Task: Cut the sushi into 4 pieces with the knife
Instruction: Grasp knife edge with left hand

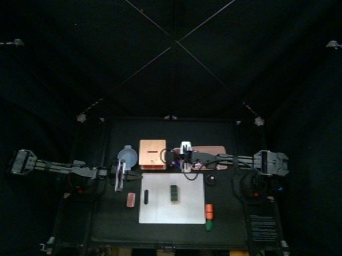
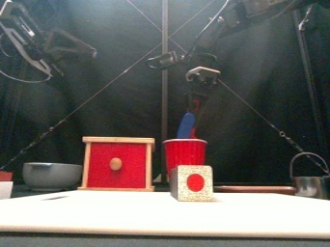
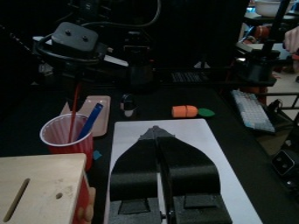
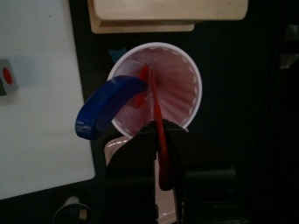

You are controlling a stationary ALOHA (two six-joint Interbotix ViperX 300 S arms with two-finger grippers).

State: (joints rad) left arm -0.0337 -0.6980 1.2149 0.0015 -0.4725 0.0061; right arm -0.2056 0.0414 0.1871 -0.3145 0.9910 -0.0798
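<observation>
The red cup (image 2: 184, 154) stands beside the wooden box (image 2: 119, 164), with a blue knife (image 2: 187, 123) leaning in it. Directly above the cup, my right gripper (image 2: 200, 77) is shut on the red knife (image 2: 198, 97). In the right wrist view the red knife (image 4: 160, 140) runs between the jaws, its far end over the cup (image 4: 176, 70). The sushi roll (image 1: 174, 195) lies on the white cutting board (image 1: 158, 205); its end (image 2: 194, 182) shows a red centre. My left gripper (image 3: 156, 133) hangs shut over the board's left part, holding nothing.
A blue-grey bowl (image 2: 52, 174) sits left of the box and a small metal pot (image 2: 307, 178) at the far right. An orange toy (image 1: 210, 211) carrot with a green top lies right of the board, a small red toy (image 1: 131, 200) at its left edge.
</observation>
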